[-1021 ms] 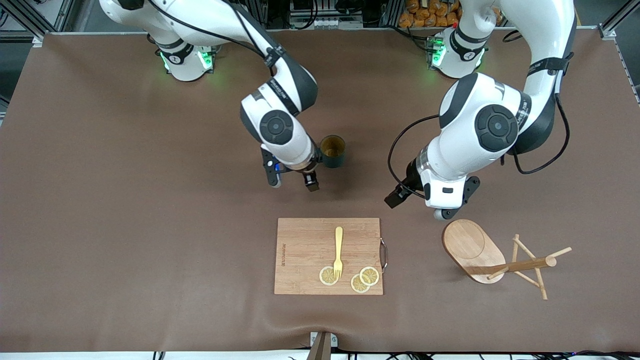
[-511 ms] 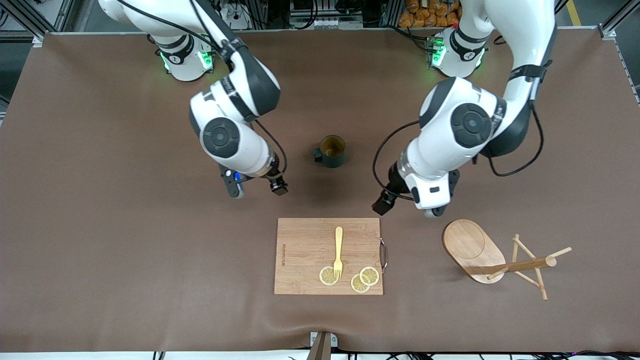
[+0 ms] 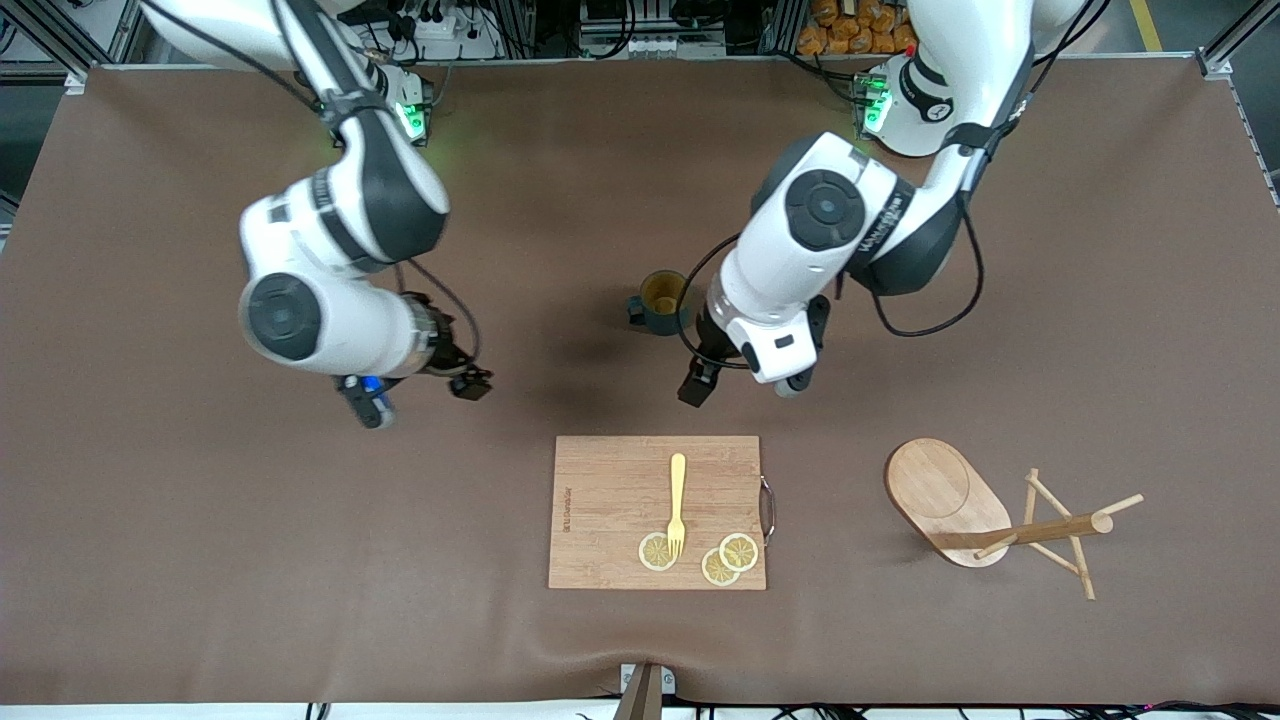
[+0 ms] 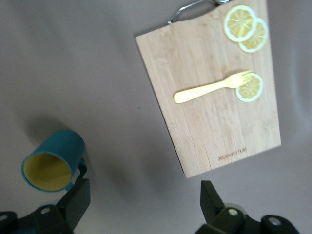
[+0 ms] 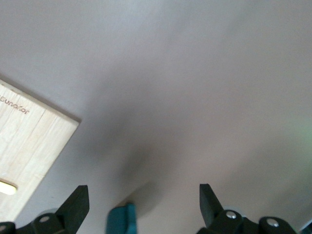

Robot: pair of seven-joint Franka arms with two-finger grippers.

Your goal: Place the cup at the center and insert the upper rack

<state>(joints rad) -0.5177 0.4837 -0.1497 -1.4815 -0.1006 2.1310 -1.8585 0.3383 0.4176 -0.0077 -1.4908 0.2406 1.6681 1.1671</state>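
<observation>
One cup [image 3: 661, 301], dark teal with a yellowish inside, is seen standing upright on the brown table [image 3: 200, 520], near the table's middle, its small loop handle turned toward the right arm's end of the table. In the front view the left gripper [image 3: 722, 372] is held in the air over bare table just beside the cup, at about five o'clock from it. In the left wrist view the left gripper [image 4: 146, 204] is shown with its jaws spread wide and nothing between them; the cup [image 4: 51, 163] lies outside the gap, just off one finger [image 4: 73, 202].

The right gripper [image 3: 425, 388] is held over bare table well apart from the cup, at about eight o'clock from it in the front view. In the right wrist view the right gripper [image 5: 144, 207] is shown wide open and empty.

One upper rack [image 3: 1000, 515], a wooden mug tree, is seen lying on its side toward the left arm's end of the table, nearer the front camera than the cup. Its post runs roughly along the three-to-nine o'clock line, the tip pointing near three o'clock and the oval base tipped up.

One cutting board [image 3: 657, 511] is seen at six o'clock from the cup. One yellow fork [image 3: 677, 503] and three lemon slices [image 3: 728, 558] are counted on it.
</observation>
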